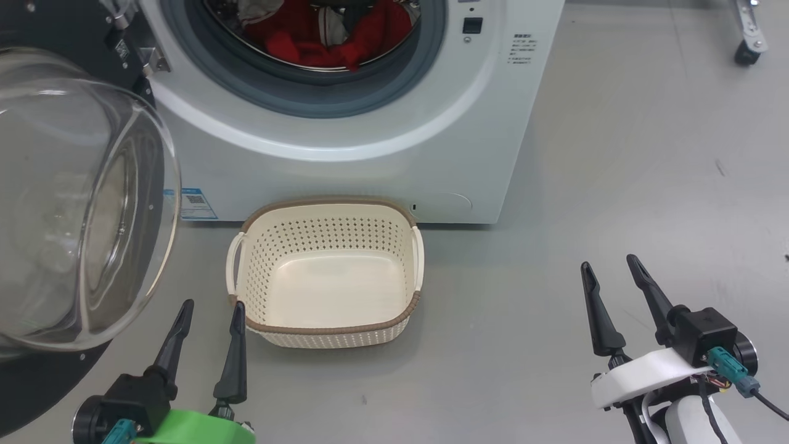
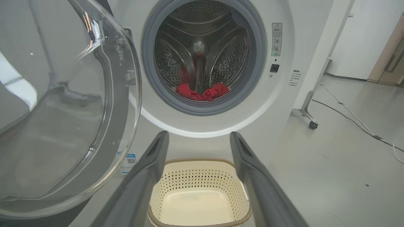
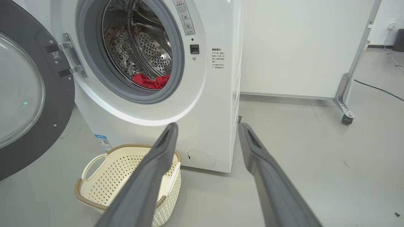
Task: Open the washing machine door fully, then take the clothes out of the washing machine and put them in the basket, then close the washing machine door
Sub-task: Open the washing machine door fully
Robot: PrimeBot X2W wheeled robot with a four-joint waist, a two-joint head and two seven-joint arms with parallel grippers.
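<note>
Grey floor (image 1: 555, 277), washing machine door (image 1: 80, 203) wide at 9 o'clock; left gripper (image 1: 213, 303) and right gripper (image 1: 609, 261) both splayed, empty, so I'd reach 12 o'clock, pinch clothes (image 1: 308, 37) deep.

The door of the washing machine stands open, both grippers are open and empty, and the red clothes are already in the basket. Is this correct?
Not quite. The clothes are inside the washing machine, not in the basket, which is empty, as the head view shows. The rest of the statement holds.
</note>
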